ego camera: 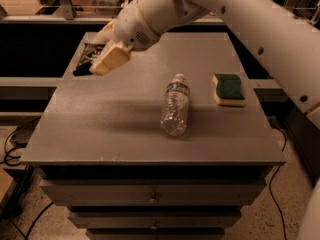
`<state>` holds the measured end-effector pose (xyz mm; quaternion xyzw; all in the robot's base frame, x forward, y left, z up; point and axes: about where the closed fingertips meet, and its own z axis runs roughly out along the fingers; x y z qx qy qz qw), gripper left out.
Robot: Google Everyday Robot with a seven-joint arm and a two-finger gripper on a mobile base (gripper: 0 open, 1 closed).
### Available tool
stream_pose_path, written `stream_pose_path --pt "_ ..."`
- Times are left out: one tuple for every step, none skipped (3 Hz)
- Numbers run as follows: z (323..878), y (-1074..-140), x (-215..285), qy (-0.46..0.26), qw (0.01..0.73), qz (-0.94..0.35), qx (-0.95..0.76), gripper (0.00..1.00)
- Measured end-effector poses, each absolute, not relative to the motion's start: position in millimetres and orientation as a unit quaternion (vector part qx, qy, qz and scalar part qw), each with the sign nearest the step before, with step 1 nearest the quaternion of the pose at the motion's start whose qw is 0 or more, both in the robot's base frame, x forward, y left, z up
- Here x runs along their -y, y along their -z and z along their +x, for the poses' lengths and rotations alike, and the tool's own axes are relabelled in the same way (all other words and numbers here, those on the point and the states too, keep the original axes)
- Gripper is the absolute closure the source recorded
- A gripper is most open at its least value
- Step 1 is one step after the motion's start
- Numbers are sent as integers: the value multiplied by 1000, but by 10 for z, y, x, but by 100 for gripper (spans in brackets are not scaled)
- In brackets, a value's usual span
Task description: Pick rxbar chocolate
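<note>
Item 1. Gripper (99,59): was at the rear left of the surface (100,129), carried on a white arm (240,14) that reached in from the upper right. Jaws were closed on the rxbar chocolate, with one cream pad (112,59) turned toward the camera and lying across the bar.

Item 2. Rxbar chocolate (84,64): flat black wrapped bar with faint pale lettering, held in the jaws near the rear left corner of the surface. Its dark end stuck out to the left of the pad. It was clear of the surface.

Item 3. Bottle (176,106): clear plastic, standing upright near the middle of the surface, cap up. It was well apart from the gripper.

Item 4. Sponge (228,89): yellow with a green top, lying flat to the right of the bottle and near it, not touching.

Item 5. Surface: grey top of a cabinet, with drawers (150,196) below its front edge.

Item 6. Cables (12,144): dark, on the floor at the left of the cabinet.
</note>
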<state>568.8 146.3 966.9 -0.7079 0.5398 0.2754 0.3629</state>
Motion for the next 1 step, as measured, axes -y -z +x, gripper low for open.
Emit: stream_pose_path --pt "5718 -9763 -1461 -273 372 -707 -537 100"
